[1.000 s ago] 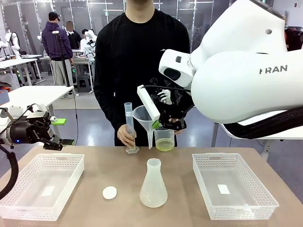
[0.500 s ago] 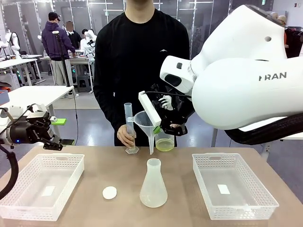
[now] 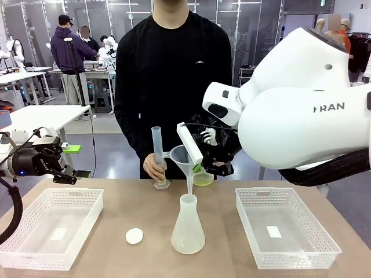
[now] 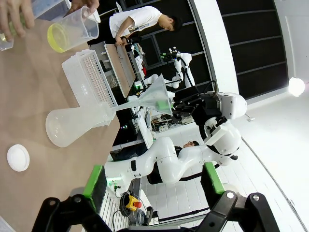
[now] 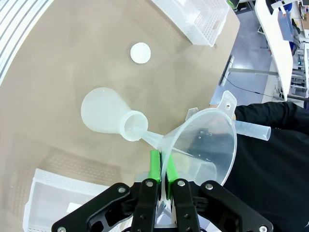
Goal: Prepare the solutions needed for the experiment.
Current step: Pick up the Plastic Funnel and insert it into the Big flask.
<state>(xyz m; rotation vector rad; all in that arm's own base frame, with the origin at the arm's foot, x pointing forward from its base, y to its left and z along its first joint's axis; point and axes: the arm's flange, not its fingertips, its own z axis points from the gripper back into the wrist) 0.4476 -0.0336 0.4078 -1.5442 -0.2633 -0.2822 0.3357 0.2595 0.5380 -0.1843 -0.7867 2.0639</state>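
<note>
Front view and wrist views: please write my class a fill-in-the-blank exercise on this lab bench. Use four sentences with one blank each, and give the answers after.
1. The funnel is clamped by the ____ gripper.
2. Its spout aims at the mouth of the frosted conical ____.
3. The liquid in the beaker is pale ____.
4. The small round cap on the table is ____.
Missing words: right; flask; yellow; white.

On the worktop (image 3: 127, 197) the flask (image 3: 188, 229) stood central, the funnel (image 3: 182, 157) above its mouth. From it, the cap (image 3: 134, 236) lay at nine o'clock, the left basket (image 3: 49, 227) beyond that. The right basket (image 3: 285, 227) lay at three, the cylinder (image 3: 157, 155) at eleven, and the beaker (image 4: 81, 23) holding the solutions (image 4: 58, 37) at one.
</note>
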